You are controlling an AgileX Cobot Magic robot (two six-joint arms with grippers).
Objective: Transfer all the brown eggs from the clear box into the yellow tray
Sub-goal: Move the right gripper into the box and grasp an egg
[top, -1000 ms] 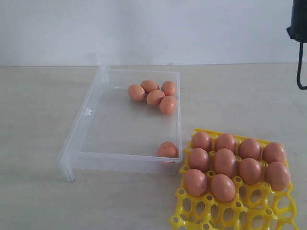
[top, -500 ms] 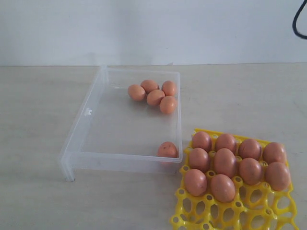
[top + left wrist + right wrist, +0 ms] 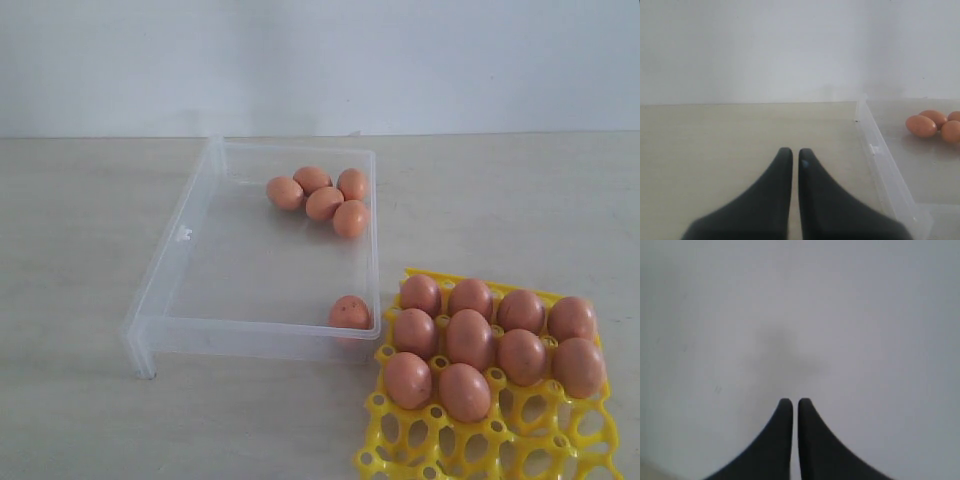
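The clear box (image 3: 180,235) lies left of centre on the table. Several brown eggs (image 3: 324,203) cluster in its far right corner, and a single egg (image 3: 350,312) rests in its near right corner. The yellow tray (image 3: 470,445) sits at the front right with several brown eggs (image 3: 470,338) in its far cups. Neither arm shows in the exterior view. My left gripper (image 3: 795,152) is shut and empty, low over bare table beside the box's wall (image 3: 885,165); eggs (image 3: 921,125) show inside. My right gripper (image 3: 795,402) is shut and empty, facing a blank wall.
A pale wall (image 3: 320,60) runs behind the beige table (image 3: 70,250). The tray's near cups (image 3: 420,440) hold nothing. The tray's corner nearly touches the box's near right corner.
The right arm, seen at the top right edge a second ago, has drawn up out of the exterior view. Eggs, box and tray have not moved.
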